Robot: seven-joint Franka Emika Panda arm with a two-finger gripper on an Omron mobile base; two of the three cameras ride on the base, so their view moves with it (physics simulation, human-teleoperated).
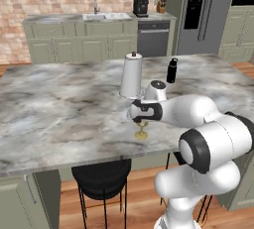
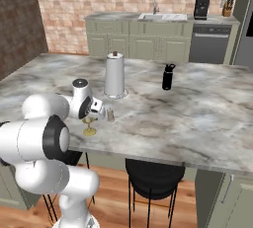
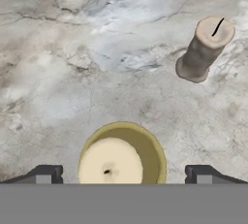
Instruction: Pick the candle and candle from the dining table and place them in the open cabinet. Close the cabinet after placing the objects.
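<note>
- Your two-finger gripper (image 3: 121,174) hangs spread apart above the short cream candle on its gold stemmed holder (image 3: 111,162).
- The stubby pale-grey candle (image 3: 203,48) stands nearby on the grey-veined marble dining table (image 3: 58,72).

no readable text, label or number shows anywhere.

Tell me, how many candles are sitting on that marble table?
2. The cream candle on a gold holder stands between the open tool's tips; the stubby grey candle stands apart, nearby.
</note>
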